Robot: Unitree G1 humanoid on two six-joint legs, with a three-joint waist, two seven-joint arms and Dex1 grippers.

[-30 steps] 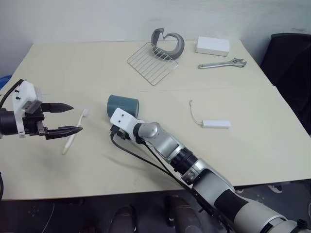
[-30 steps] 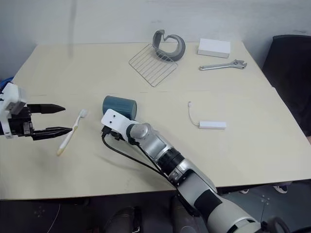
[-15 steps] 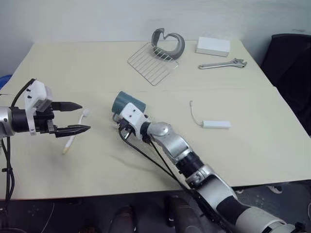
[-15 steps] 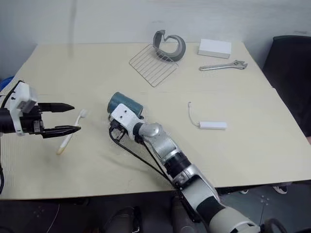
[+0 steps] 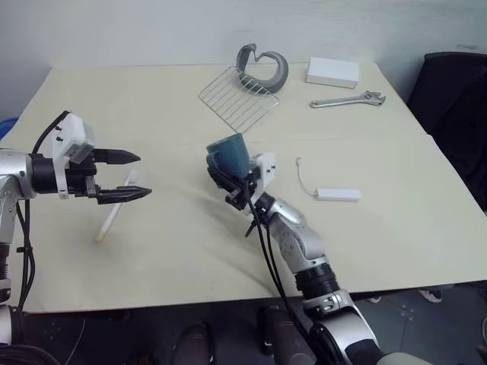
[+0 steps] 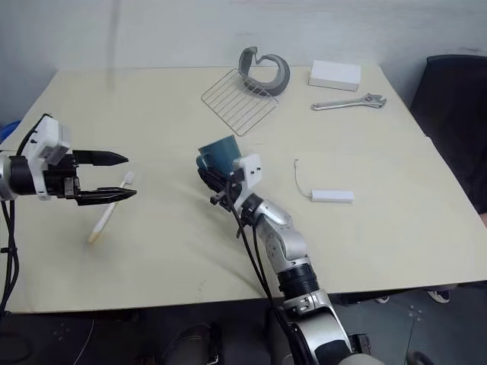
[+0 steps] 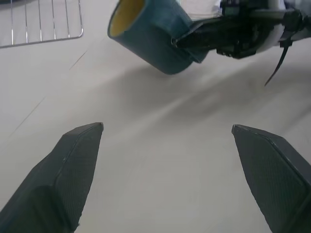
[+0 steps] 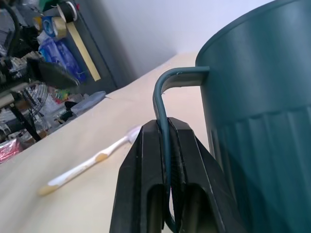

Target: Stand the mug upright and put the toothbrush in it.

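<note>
Right gripper [image 8: 167, 160], fingers clamped on the handle, holds the mug [image 5: 228, 154] tilted above the table [image 5: 380, 213] at mid-scene. Left gripper [image 5: 131, 176], fingers apart, hovers over the toothbrush [image 6: 106, 214] lying at left.

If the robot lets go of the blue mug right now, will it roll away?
Probably it would tip or roll a bit: the mug hangs tilted off the table, pinched only by its thin handle in the right pincer. Its round side could roll, though the handle would likely stop it soon. It looks stiff, so no bending.
</note>
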